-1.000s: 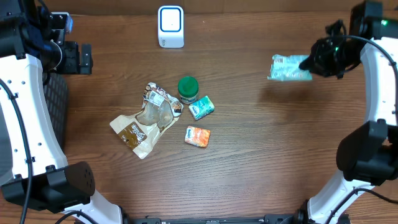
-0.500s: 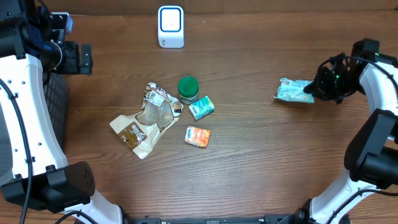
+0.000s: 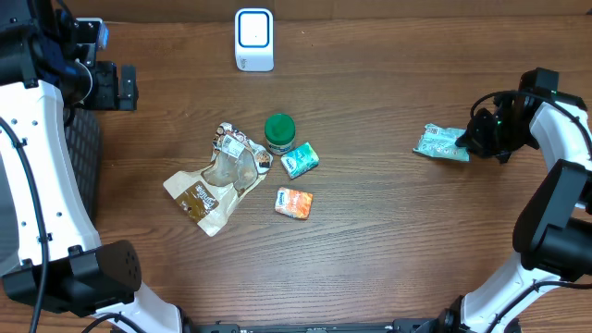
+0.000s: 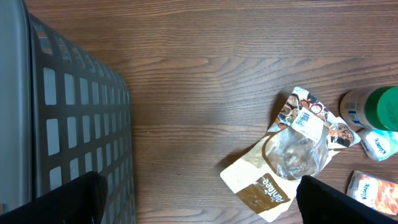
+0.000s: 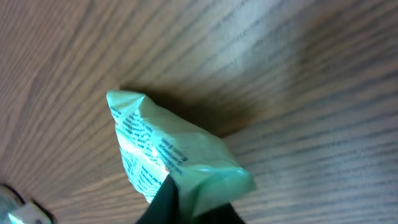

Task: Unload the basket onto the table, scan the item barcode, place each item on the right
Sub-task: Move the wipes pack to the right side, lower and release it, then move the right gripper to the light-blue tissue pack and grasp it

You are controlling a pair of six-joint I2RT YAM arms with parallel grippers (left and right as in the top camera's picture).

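Setting down: judged as parking the green packet [image 3: 440,143] on the surface [image 3: 388,240] at the far right, well apart from the white scanner [image 3: 253,39].
Right claw [image 3: 470,141]: pressed together on the packet's near end, pinching it low against the wood.
Left claw [image 3: 116,85]: spread wide, holding nothing, hovering by the dark basket [image 4: 62,124].
Next move: probably calls for letting go, lifting clear, then reaching for the cluster around the green-lidded jar [image 3: 279,131].
Changed since a second ago: packet carried toward the front edge and lowered; cluster and left arm unmoved.
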